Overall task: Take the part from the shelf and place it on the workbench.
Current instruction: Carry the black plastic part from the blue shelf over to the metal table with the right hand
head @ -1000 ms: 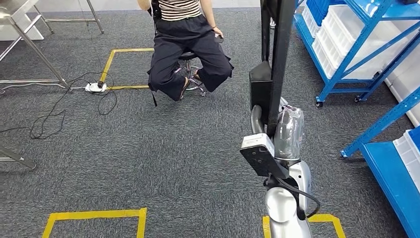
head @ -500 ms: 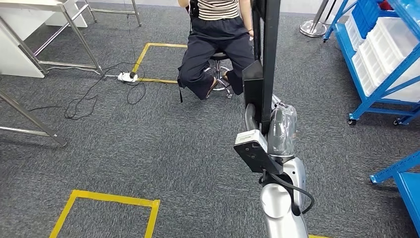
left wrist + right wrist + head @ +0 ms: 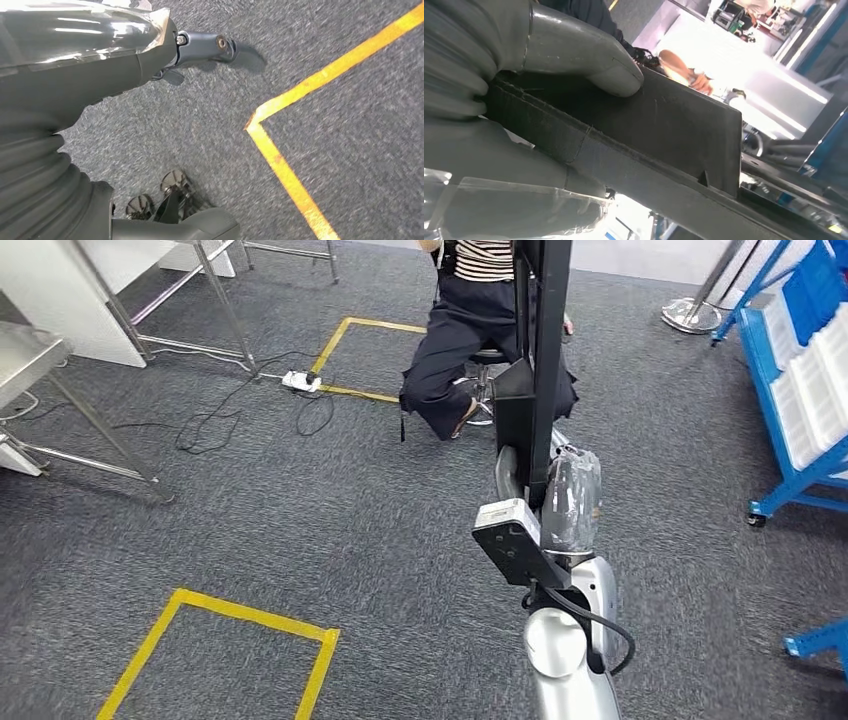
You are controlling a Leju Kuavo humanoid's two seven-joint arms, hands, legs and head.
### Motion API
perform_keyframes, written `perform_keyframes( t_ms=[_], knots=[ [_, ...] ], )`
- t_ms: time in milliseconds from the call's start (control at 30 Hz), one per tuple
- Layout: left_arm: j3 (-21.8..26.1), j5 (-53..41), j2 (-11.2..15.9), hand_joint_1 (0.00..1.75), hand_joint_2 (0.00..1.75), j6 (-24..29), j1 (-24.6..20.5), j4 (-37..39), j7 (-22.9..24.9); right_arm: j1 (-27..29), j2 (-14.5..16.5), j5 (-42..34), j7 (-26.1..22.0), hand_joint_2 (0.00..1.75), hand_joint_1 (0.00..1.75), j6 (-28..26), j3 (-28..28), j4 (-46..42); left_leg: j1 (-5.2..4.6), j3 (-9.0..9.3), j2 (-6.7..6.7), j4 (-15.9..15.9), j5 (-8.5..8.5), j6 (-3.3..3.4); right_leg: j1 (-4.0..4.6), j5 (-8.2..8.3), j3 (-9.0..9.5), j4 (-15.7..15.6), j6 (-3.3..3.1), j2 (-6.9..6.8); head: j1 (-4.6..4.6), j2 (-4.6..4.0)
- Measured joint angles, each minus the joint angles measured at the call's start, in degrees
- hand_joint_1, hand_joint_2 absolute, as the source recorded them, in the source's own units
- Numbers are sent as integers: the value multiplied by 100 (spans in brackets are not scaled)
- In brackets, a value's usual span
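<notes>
Right hand [image 3: 509, 75] clamps the tall black part [image 3: 545, 350]; left hand [image 3: 100, 60] unclear; a swing risks striking the seated person [image 3: 470, 330] far ahead.

A workshop or robot test floor is showing here — grey carpet [image 3: 300, 540] is carrying yellow tape squares [image 3: 250, 625], steel-legged workbenches [image 3: 60, 350] are standing along one side, and blue racking [image 3: 800, 390] is holding white bins — cables [image 3: 220, 415] are trailing across the floor.

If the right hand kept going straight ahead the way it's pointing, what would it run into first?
Most likely the seated person. The right hand holds the long black part upright and points forward across open carpet toward the person on the stool. Depth is hard to judge, so this is a guess.
</notes>
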Motion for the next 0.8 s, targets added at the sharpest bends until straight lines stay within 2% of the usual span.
perform_keyframes(
  t_ms=[33,100,167,233,267,300,333,367,400,433,467,533,567,600,633,667,733,767,800],
  knots=[
    [0,0,7,0,175,-10,2,0,-4,0,4,23,4,175,175,-1,2,-3,8,4,-52,-13,11,30,-2,-16,1,5,23,-23,4,0],
    [1,1,17,0,175,-40,4,0,-10,6,15,63,16,175,175,-6,7,-19,34,21,-160,-51,46,94,-23,-148,-81,204,50,127,11,0],
    [1,1,22,0,175,-71,-2,0,-17,27,15,80,26,175,175,-18,6,-39,54,28,-267,-66,68,142,-52,-453,-385,861,34,390,24,0],
    [0,1,27,0,175,-85,-3,0,-19,68,1,81,34,175,175,-26,2,-46,56,21,-397,-64,72,159,-65,-708,-767,1629,39,490,28,0],
    [0,1,29,0,175,-86,0,0,-19,88,-4,82,39,175,175,-27,2,-46,57,19,-471,-62,73,159,-75,-718,-855,1776,70,503,28,0],
    [1,1,32,0,175,-87,3,0,-19,103,-7,84,41,175,175,-27,2,-47,59,23,-547,-59,74,157,-90,-628,-822,1670,119,514,28,0],
    [1,1,33,0,175,-90,4,0,-20,109,-7,87,47,175,175,-27,2,-52,63,29,-623,-54,74,152,-111,-465,-673,1332,173,538,27,0],
    [1,2,34,0,175,-92,4,0,-20,112,-7,93,55,175,175,-27,2,-63,68,30,-696,-47,73,139,-143,-276,-468,874,223,633,31,0],
    [1,4,37,0,175,-93,3,0,-21,115,-8,101,65,175,175,-25,2,-78,64,25,-763,-34,68,116,-161,-122,-291,478,239,723,33,0],
    [1,9,40,0,175,-91,5,0,-22,121,-8,107,79,175,175,-19,3,-98,59,10,-813,-24,68,86,-169,-24,-167,215,229,791,34,0],
    [2,15,44,0,175,-81,9,0,-22,128,-8,111,96,175,175,-4,3,-121,59,-12,-854,-20,73,49,-164,20,-115,95,195,836,36,0],
    [10,32,50,0,175,-37,22,0,-21,142,0,108,125,175,175,41,8,-173,74,-49,-905,-24,88,-22,-143,50,-106,85,101,756,34,0],
    [17,40,53,0,175,-10,26,0,-20,146,12,104,132,175,175,64,15,-202,76,-71,-843,11,63,-51,-147,63,-103,72,62,715,31,0],
    [26,47,55,0,175,13,25,0,-18,148,24,101,133,175,175,82,25,-230,72,-124,-723,127,-17,-77,-154,72,-96,60,19,664,14,0],
    [34,52,57,0,175,28,21,0,-15,150,36,97,133,175,175,93,34,-255,68,-233,-571,367,-164,-99,-159,75,-90,47,-23,604,-5,0],
    [38,54,56,0,175,32,15,0,-14,155,42,93,133,175,175,98,38,-272,65,-390,-413,709,-349,-118,-143,69,-86,48,-55,544,-22,0],
    [43,54,55,0,175,44,8,0,-11,172,43,85,134,175,175,110,40,-286,82,-750,-282,1457,-674,-148,-111,57,-87,49,-97,405,-38,0],
    [45,54,55,0,175,69,8,0,-11,180,43,80,142,175,175,123,40,-287,87,-837,-264,1636,-709,-154,-100,52,-88,50,-104,336,-38,0],
    [46,54,55,0,175,102,9,0,-13,185,44,70,155,175,175,137,41,-292,88,-810,-248,1595,-637,-153,-94,48,-86,51,-108,269,-40,0]
  ],
)
